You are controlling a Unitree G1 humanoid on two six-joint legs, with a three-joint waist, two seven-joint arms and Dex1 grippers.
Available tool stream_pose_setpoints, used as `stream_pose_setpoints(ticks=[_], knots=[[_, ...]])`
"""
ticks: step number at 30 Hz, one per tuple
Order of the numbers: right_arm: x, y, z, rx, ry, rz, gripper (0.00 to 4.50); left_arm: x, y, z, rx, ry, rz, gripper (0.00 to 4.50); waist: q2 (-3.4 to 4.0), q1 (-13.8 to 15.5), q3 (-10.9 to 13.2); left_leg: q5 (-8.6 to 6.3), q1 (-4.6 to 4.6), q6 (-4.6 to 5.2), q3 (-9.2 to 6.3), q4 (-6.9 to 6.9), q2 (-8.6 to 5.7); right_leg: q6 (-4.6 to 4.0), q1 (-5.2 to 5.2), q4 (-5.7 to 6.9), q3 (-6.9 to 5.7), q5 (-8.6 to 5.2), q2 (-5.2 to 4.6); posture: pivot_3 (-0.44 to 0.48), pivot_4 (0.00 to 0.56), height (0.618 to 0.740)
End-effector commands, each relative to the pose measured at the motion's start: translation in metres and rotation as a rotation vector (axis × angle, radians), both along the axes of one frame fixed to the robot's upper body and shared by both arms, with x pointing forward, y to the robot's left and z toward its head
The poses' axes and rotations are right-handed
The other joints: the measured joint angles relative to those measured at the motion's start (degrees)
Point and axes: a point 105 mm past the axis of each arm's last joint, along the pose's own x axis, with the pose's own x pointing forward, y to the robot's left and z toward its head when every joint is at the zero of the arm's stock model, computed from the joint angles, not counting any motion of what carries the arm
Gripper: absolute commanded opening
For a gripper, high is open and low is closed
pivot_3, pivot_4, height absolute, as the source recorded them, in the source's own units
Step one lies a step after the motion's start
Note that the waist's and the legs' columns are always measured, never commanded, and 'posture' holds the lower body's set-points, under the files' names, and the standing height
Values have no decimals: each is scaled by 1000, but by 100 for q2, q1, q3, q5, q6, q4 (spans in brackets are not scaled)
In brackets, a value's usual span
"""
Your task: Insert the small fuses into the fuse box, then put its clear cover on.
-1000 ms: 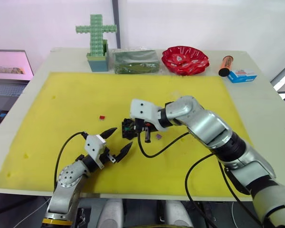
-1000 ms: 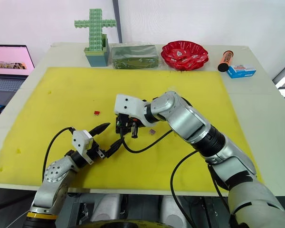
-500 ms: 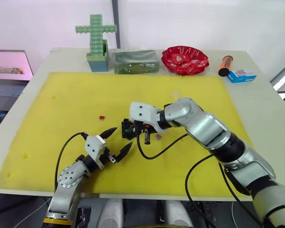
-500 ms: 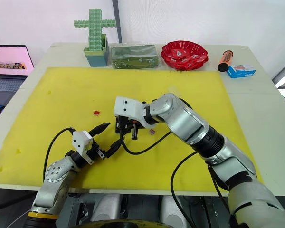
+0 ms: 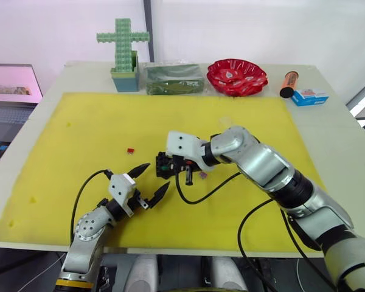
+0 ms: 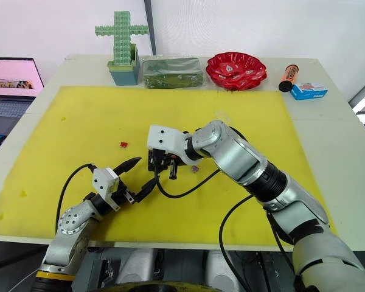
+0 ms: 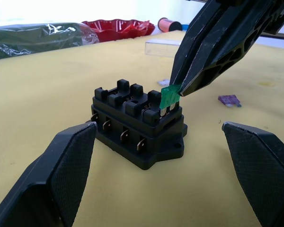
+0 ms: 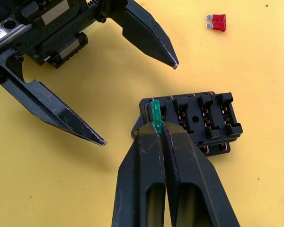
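Green fuse [image 8: 155, 116] clenched in right end effector [image 8: 160, 130] at fuse box [image 8: 199, 120] end slot, left end effector [image 5: 144, 180] spread nearby.

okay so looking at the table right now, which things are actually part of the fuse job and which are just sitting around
Part of the job: fuse box; green fuse pinched in the right claw; red fuse; purple fuse; clear cover; open left claw.

Just lying about: green block cross, green packet, red bowl, orange tube, blue box, laptop.
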Motion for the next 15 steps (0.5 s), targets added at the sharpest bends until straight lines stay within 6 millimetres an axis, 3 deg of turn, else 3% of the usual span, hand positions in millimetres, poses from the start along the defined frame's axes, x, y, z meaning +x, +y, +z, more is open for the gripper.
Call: stream_pose_setpoints(ticks=[1, 15], knots=[[2, 2, 11, 26, -46, 4, 0, -1, -5, 6, -6, -25, -14, 4458, 0, 1, 0, 0, 0, 0, 0, 0, 0, 0, 0, 0, 0, 0, 0, 0, 150, 740], [4, 3, 13, 46, -27, -12, 0, 0, -6, 11, -5, -24, -19, 4458, 0, -1, 0, 0, 0, 0, 0, 0, 0, 0, 0, 0, 0, 0, 0, 0, 150, 740]])
